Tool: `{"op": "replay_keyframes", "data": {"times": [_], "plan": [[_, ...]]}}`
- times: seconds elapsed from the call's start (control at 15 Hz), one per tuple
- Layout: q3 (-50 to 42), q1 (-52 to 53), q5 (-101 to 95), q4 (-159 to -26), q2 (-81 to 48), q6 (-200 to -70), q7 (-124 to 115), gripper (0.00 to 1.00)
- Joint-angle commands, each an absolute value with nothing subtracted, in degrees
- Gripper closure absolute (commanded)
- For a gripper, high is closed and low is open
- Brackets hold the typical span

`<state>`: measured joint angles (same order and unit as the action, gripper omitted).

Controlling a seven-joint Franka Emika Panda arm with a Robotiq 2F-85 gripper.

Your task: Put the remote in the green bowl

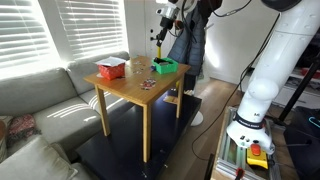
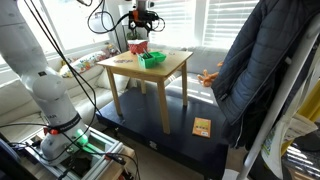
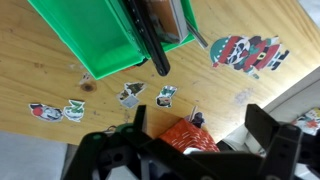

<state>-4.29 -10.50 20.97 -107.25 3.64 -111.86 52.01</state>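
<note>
In the wrist view the green bowl [image 3: 85,40] is at the top left. The slim black remote [image 3: 148,40] lies slanted in it, with one end sticking out over the bowl's rim. My gripper [image 3: 200,122] is open and empty, raised above the table, and the red-orange container [image 3: 185,135] shows between its fingers. In both exterior views my gripper [image 1: 160,38] [image 2: 140,24] hangs above the green bowl [image 1: 165,67] [image 2: 152,60] without touching it.
The wooden table [image 1: 130,90] also holds the red-orange container [image 1: 110,68] [image 2: 138,47], a multicoloured flat item [image 3: 250,52] and small stickers [image 3: 130,95]. A dark jacket [image 2: 250,70] hangs close to the table. A sofa [image 1: 40,100] is beside it.
</note>
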Motion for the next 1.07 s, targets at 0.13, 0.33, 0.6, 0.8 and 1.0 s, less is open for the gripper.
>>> {"op": "replay_keyframes", "data": {"times": [0.13, 0.33, 0.6, 0.8, 1.0], "plan": [[-4.69, -8.27, 7.13, -112.55, 10.72, -112.79, 32.0, 0.0], [-5.11, -7.24, 4.43, -112.75, 12.49, -107.05, 25.79, 0.0], [-5.75, -6.09, 5.34, -111.31, 11.17, -107.04, 25.99, 0.0], [-5.75, -5.83, 5.33, -111.76, 11.72, -107.02, 25.56, 0.0], [-5.85, -5.86, 5.34, -111.96, 11.7, -106.93, 25.56, 0.0]]}}
